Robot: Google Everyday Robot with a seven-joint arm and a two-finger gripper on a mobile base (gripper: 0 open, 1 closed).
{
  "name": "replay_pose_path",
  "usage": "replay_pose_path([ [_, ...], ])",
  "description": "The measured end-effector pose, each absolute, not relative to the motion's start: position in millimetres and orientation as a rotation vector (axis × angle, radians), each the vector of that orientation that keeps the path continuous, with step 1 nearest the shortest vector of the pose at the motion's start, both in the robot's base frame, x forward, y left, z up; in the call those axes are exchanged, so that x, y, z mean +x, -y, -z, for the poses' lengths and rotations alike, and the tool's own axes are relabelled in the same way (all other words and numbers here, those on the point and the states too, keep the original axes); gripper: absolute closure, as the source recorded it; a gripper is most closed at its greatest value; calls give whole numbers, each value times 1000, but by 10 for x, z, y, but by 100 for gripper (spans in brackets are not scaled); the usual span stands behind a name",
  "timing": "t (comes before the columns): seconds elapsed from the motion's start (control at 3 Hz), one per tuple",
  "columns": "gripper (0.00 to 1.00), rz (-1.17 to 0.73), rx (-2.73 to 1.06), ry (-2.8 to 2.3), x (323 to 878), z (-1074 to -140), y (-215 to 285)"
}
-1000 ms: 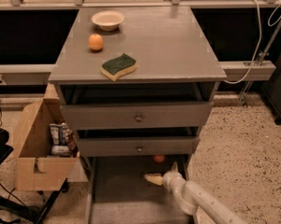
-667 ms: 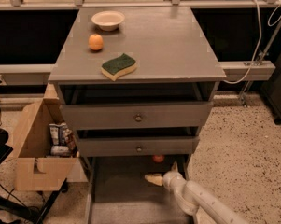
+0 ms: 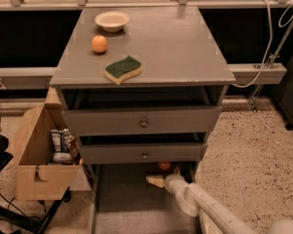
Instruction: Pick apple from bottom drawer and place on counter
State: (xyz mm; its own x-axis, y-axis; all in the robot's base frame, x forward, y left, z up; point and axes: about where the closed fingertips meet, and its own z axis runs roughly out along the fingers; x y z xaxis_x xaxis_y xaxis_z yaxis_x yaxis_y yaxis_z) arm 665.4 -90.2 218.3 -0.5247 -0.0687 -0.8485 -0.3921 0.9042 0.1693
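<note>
Arm [image 3: 209,208] enters from the lower right, reaching into the open bottom drawer [image 3: 121,204]. Pincer [image 3: 157,181] sits low inside the drawer, toward the back and right of centre, tip pointing left. It is fully open. It does not look to have hold of anything.

Apple [image 3: 164,166] lies at the back of the bottom drawer, just behind the pincer and half tucked under the front of the lower knobbed drawer [image 3: 143,153]. Near the pincer; whether they touch is unclear, it looks apart. Rest of the drawer floor looks bare.

Cardboard box [image 3: 36,152] with packets stands left of the cabinet. Upper knobbed drawer [image 3: 143,121] is shut or nearly so.

Desk [image 3: 180,43] on top carries a green-yellow sponge [image 3: 122,69] near the front edge, a small orange fruit [image 3: 99,44] behind it and a pale bowl [image 3: 112,20] at the far left. Right half is bare, so room for the drop.

Progress, my read: early. Drawer is open and the reach is made. Grasp not yet made, apple not lifted. Left to do: close on the apple, lift it out under the drawer fronts, carry it up, set it on the desk, release.
</note>
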Motion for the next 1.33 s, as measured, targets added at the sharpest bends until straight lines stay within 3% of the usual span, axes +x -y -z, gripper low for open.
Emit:
replay_pose_path([
  [1.0, 0, -305, -336, -2158, 7300, -1768, 607],
  [1.33, 17, -260, -332, -2186, 7455, -1581, 712],
])
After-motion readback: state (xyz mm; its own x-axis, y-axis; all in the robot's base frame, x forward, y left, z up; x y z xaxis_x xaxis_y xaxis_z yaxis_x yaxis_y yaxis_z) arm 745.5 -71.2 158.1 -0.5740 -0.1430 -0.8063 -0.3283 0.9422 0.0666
